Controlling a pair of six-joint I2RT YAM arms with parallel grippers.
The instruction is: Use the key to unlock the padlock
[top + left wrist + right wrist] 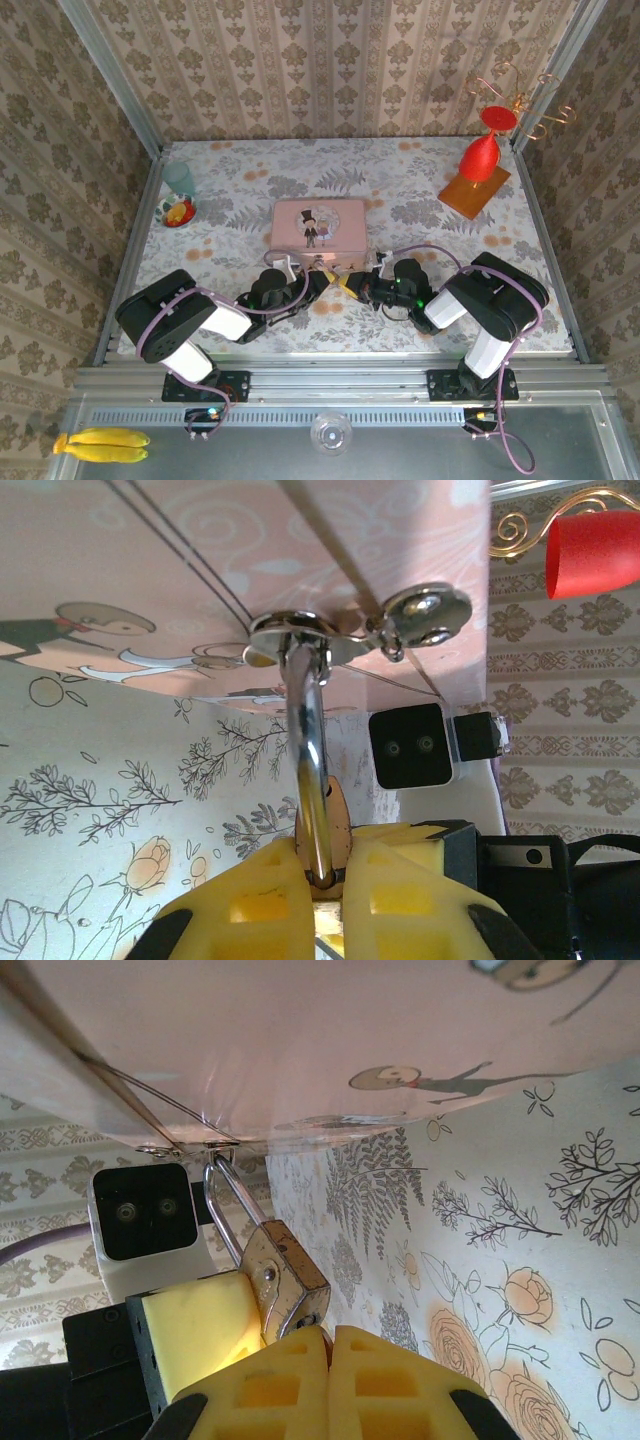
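From the right wrist, padlock (285, 1278) body shows; left gripper (324, 872) clamps it

We find the left gripper (326, 278) and right gripper (350, 285) blocking the front of the pink box (319, 225), with open table (230, 235) either side.

Black-and-white left arm (185, 322) and right arm (490, 300), both folded low and reaching inward, tips almost meeting. Yellow-padded left gripper (322, 880) is clamped on the tiny brass-yellow padlock (285, 1275). Yellow-padded right gripper (328, 1360) has its fingers pressed together without a gap.
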